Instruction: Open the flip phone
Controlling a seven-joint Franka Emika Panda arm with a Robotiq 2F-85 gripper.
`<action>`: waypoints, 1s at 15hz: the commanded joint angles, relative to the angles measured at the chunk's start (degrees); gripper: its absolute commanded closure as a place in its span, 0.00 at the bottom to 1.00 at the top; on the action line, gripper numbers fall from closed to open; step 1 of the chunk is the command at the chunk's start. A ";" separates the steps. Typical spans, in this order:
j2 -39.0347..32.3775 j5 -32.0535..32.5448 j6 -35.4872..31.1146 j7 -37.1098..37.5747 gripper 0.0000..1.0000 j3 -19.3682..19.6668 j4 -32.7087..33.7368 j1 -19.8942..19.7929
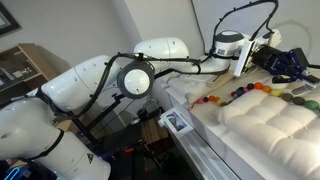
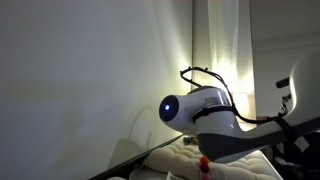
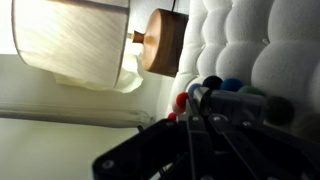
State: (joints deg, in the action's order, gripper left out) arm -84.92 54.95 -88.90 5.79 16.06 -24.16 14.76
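Note:
My gripper (image 1: 289, 62) hangs at the end of the white arm, above the far end of a white tufted cushion (image 1: 265, 122). In the wrist view its dark fingers (image 3: 200, 104) fill the lower right and stand together, shut, with nothing visibly between them. Just beyond the fingertips lies a blurred grey flat shape (image 3: 240, 101) against a string of coloured beads (image 3: 196, 92). It may be the flip phone, but I cannot tell for sure. The beads (image 1: 245, 92) run along the cushion's edge below the gripper.
A white lampshade (image 3: 68, 40) and a round wooden piece (image 3: 165, 40) stand beside the cushion. A small white-framed rectangular item (image 1: 177, 122) sits on a stand by the bed. The arm's elbow (image 2: 200, 108) is close to a bare wall.

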 commanded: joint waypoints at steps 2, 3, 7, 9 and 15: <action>0.04 0.12 4.98 1.94 1.00 1.92 1.89 0.45; 0.06 0.21 5.42 1.98 1.00 2.11 2.04 0.34; 0.13 0.82 7.97 2.40 1.00 3.28 1.93 0.18; 0.13 0.80 8.88 2.15 1.00 3.41 2.11 -0.04; 0.12 1.67 10.22 2.45 1.00 3.61 0.69 0.27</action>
State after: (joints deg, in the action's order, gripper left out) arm -84.80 55.76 -80.27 7.19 19.18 -22.98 14.72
